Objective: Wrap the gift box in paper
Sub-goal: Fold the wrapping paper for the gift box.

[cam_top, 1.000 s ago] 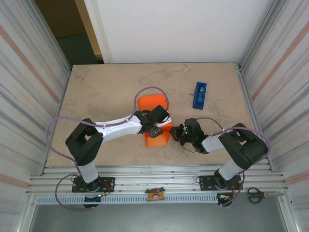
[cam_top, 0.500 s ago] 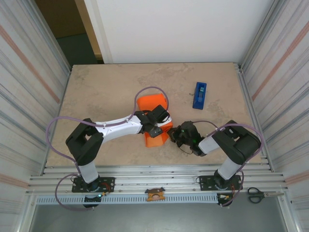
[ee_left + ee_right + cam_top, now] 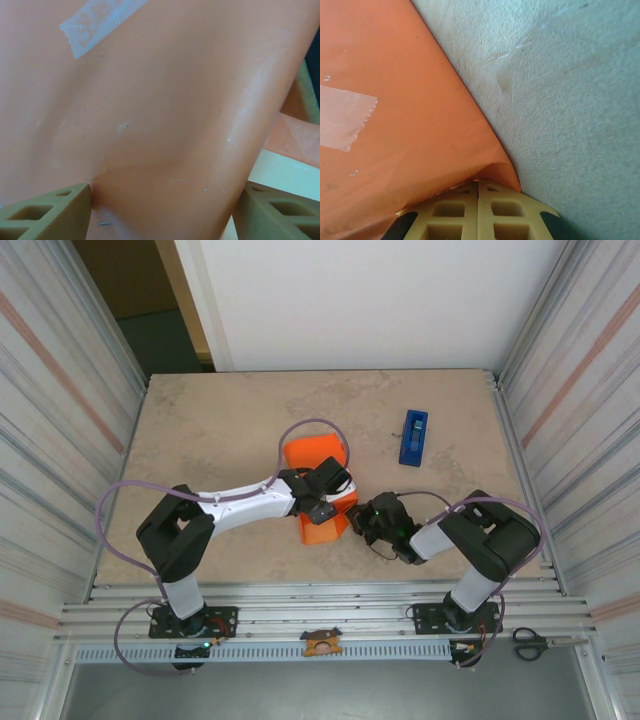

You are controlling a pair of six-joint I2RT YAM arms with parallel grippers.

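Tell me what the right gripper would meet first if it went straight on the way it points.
The paper: its corner seems to touch the shut right gripper. Past that edge, probably bare table.

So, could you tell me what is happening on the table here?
Two arms are working on an orange paper parcel on the table. The left claw straddles it with jaws wide, fingers touching it; whether it squeezes is unclear. The right claw is shut, its tips at the parcel's near right corner. Tape strips already sit on the wrapping; the blue tape dispenser lies apart, farther right.
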